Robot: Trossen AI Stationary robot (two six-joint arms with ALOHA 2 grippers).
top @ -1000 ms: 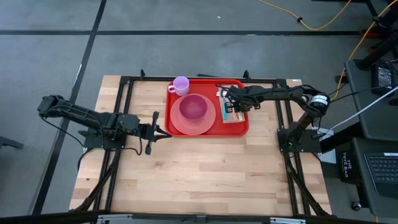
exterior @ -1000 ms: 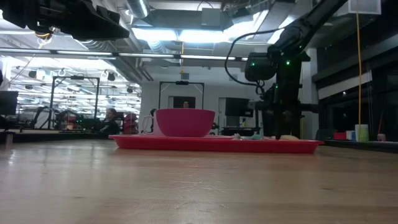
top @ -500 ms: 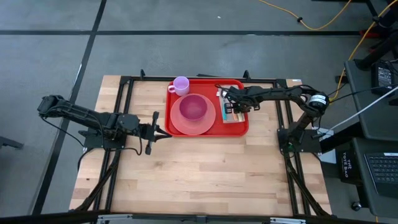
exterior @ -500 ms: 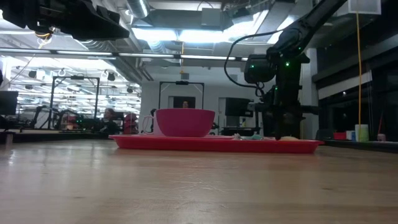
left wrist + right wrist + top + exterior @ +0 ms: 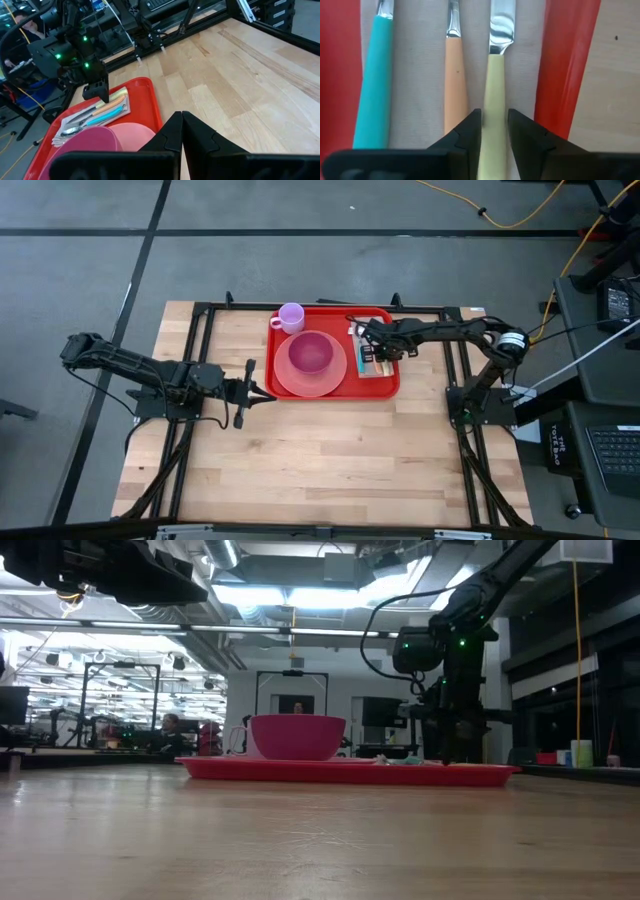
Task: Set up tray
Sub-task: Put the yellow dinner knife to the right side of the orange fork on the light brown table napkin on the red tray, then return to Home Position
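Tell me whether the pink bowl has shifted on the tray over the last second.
No. In the high view the pink bowl sits in the same place against the red tray's rim as before.

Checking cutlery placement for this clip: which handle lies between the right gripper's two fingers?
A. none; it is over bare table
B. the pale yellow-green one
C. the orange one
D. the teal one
B: in the right wrist view, the right gripper straddles the pale yellow-green handle, with the orange handle and the teal handle off to one side.
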